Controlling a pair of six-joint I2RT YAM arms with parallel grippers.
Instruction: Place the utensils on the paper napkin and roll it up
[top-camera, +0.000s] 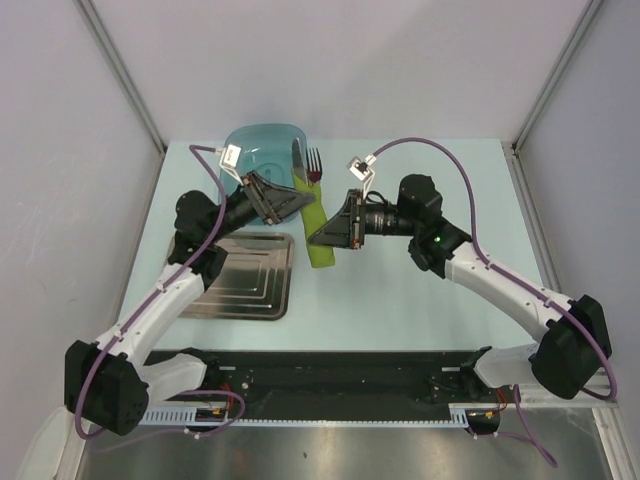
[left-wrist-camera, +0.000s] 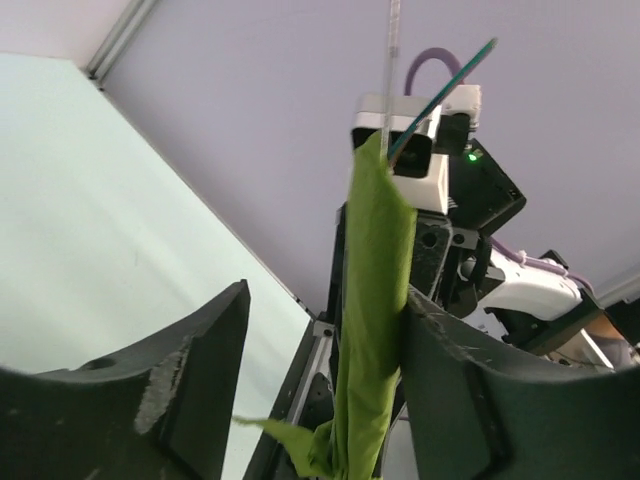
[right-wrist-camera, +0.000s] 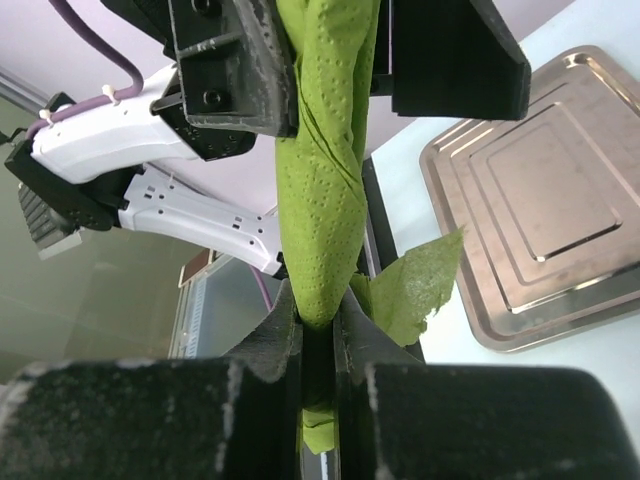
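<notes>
1. Our right gripper clamps the rolled napkin's end.
2. Our left gripper stands part-open around it, above the table.
3. We see fork tines poking out; rolling seems nearly done.

Near-left tabletop taken by steel tray; teal basin blocks far-left. Rolled paper napkin, spanning left hand and right hand, bars centre. Right and near-centre tabletop open for passage.

You see a steel tray lying flat at your table's left, a teal basin behind it.
</notes>
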